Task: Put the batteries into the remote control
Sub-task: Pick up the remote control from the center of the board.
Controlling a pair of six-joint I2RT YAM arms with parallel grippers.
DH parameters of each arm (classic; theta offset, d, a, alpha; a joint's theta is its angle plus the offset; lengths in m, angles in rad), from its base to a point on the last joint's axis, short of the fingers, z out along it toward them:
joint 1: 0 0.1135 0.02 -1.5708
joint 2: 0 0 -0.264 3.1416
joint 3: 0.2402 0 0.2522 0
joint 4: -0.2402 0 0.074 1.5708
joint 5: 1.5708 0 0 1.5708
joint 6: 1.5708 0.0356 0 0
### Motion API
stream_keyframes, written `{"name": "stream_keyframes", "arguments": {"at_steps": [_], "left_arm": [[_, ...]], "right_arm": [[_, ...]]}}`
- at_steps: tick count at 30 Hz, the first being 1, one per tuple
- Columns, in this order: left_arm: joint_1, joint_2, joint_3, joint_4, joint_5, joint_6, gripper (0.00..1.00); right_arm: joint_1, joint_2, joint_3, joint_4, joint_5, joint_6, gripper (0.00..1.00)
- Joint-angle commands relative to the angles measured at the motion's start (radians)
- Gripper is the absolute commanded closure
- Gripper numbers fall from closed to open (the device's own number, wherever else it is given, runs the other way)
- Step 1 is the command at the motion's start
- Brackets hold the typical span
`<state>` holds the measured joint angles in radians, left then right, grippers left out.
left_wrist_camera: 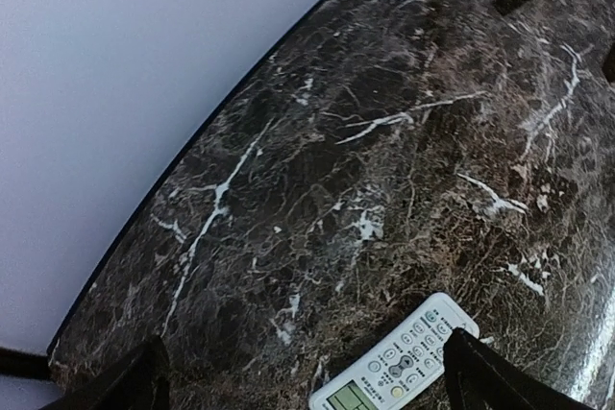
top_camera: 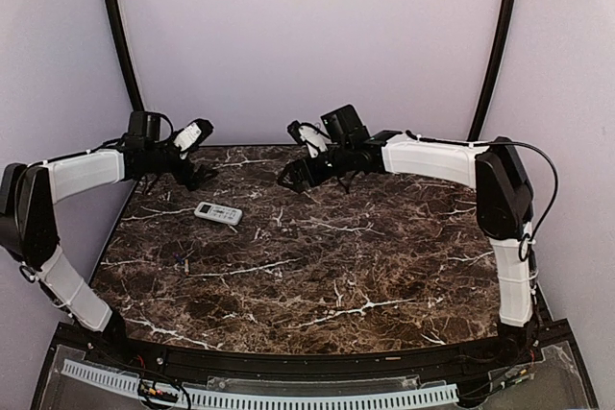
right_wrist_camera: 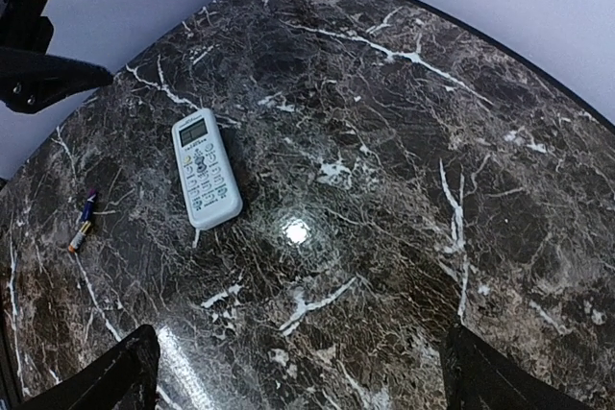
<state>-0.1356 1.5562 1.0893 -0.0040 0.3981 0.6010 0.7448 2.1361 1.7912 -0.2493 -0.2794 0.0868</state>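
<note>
We see a table [top_camera: 384,266] with a glossy dark brown marble pattern, shot through with thin white veins. Its far edge curves against a plain pale lilac wall [top_camera: 307,36]. The batteries [right_wrist_camera: 83,221] are slim and cylindrical, reddish-orange with a darker purplish end. The remote control [top_camera: 218,212] is a slim white plastic bar lying flat with its button side up. It has rows of small keys and a pale greenish screen at one end.

The left gripper [top_camera: 197,177] hangs over the table with its black fingers [left_wrist_camera: 135,381] spread wide and nothing between them. In its wrist view the remote control lies between the fingers, over toward the right-hand one, whose tip overlaps its corner. From overhead, the two stand apart. The right gripper [top_camera: 293,178] is spread just as wide and holds nothing. The remote control lies well ahead of its fingertips [right_wrist_camera: 115,376], nearer the left-hand one. The batteries lie farther left still, outside that finger's line and near the remote but apart from it.

The left wrist view cuts off the remote's screen end at the bottom edge, and its back is flat against the table and hidden. We cannot tell whether the batteries are one cell or two lying end to end. From overhead they are too small to pick out among the veins. Each wrist view shows the tips of its own fingers and part of the other gripper.
</note>
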Motion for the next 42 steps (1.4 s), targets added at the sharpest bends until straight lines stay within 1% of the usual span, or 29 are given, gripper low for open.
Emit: {"name": "stream_keyframes", "arguments": {"at_steps": [1, 2, 3, 4, 6, 8, 11, 14, 16, 18, 22, 26, 29, 30, 31, 32, 33, 34, 37, 38, 39, 40, 41, 42], "left_arm": [[-0.013, 0.109, 0.167, -0.453, 0.153, 0.474, 0.01], [-0.013, 0.139, 0.23, -0.491, 0.146, 0.494, 0.01], [-0.014, 0.204, 0.259, -0.565, 0.139, 0.529, 0.01], [-0.016, 0.234, 0.311, -0.594, 0.135, 0.54, 0.01], [-0.025, 0.317, 0.359, -0.665, 0.121, 0.553, 0.01], [-0.04, 0.376, 0.382, -0.689, 0.109, 0.566, 0.01], [-0.054, 0.441, 0.384, -0.695, 0.094, 0.574, 0.01], [-0.066, 0.491, 0.374, -0.679, 0.059, 0.595, 0.01], [-0.072, 0.502, 0.351, -0.611, 0.003, 0.602, 0.01], [-0.078, 0.505, 0.33, -0.556, -0.013, 0.61, 0.01], [-0.079, 0.507, 0.329, -0.529, -0.023, 0.593, 0.01], [-0.079, 0.501, 0.321, -0.546, -0.046, 0.574, 0.07], [-0.079, 0.489, 0.298, -0.531, -0.053, 0.562, 0.14], [-0.079, 0.484, 0.291, -0.53, -0.051, 0.565, 0.19], [-0.079, 0.48, 0.288, -0.531, -0.05, 0.566, 0.21], [-0.079, 0.48, 0.287, -0.531, -0.05, 0.565, 0.27], [-0.08, 0.48, 0.286, -0.532, -0.049, 0.563, 0.29], [-0.08, 0.479, 0.287, -0.533, -0.049, 0.562, 0.35], [-0.08, 0.479, 0.285, -0.537, -0.043, 0.559, 0.46], [-0.08, 0.479, 0.284, -0.539, -0.041, 0.559, 0.52], [-0.08, 0.475, 0.283, -0.538, -0.038, 0.556, 0.55], [-0.08, 0.473, 0.279, -0.536, -0.031, 0.554, 0.62], [-0.08, 0.465, 0.276, -0.529, -0.009, 0.543, 0.71], [-0.079, 0.459, 0.267, -0.523, 0.004, 0.536, 0.75]], "right_arm": [[-0.016, -0.053, -0.05, -0.042, -0.029, -0.019, 0.01], [-0.016, -0.052, -0.053, -0.066, -0.029, -0.03, 0.01], [-0.016, -0.054, -0.059, -0.089, -0.026, -0.043, 0.01], [-0.015, -0.058, -0.073, -0.113, -0.019, -0.051, 0.01], [-0.016, -0.078, -0.114, -0.136, -0.009, -0.07, 0.01], [-0.016, -0.105, -0.169, -0.143, -0.003, -0.08, 0.01], [-0.016, -0.142, -0.24, -0.14, -0.009, -0.097, 0.01], [-0.016, -0.158, -0.277, -0.139, -0.022, -0.097, 0.01], [-0.016, -0.163, -0.284, -0.139, -0.029, -0.088, 0.01], [-0.015, -0.163, -0.282, -0.138, -0.049, -0.087, 0.01], [-0.015, -0.162, -0.276, -0.139, -0.063, -0.087, 0.01], [-0.016, -0.166, -0.268, -0.152, -0.043, -0.09, 0.01], [-0.016, -0.176, -0.272, -0.159, -0.023, -0.092, 0.02], [-0.015, -0.18, -0.275, -0.161, -0.018, -0.092, 0.01], [-0.015, -0.187, -0.279, -0.161, -0.013, -0.091, 0.01], [-0.015, -0.194, -0.283, -0.16, -0.01, -0.091, 0.01], [-0.015, -0.201, -0.287, -0.162, -0.007, -0.09, 0.01], [-0.016, -0.208, -0.29, -0.164, -0.004, -0.09, 0.01], [-0.015, -0.236, -0.3, -0.171, 0.011, -0.087, 0.01], [-0.016, -0.244, -0.301, -0.175, 0.016, -0.087, 0.01], [-0.015, -0.251, -0.302, -0.179, 0.021, -0.076, 0.01], [-0.015, -0.258, -0.302, -0.185, 0.025, -0.061, 0.01], [-0.015, -0.264, -0.301, -0.19, 0.028, -0.054, 0.01], [-0.016, -0.272, -0.298, -0.195, 0.032, -0.046, 0.01]]}}
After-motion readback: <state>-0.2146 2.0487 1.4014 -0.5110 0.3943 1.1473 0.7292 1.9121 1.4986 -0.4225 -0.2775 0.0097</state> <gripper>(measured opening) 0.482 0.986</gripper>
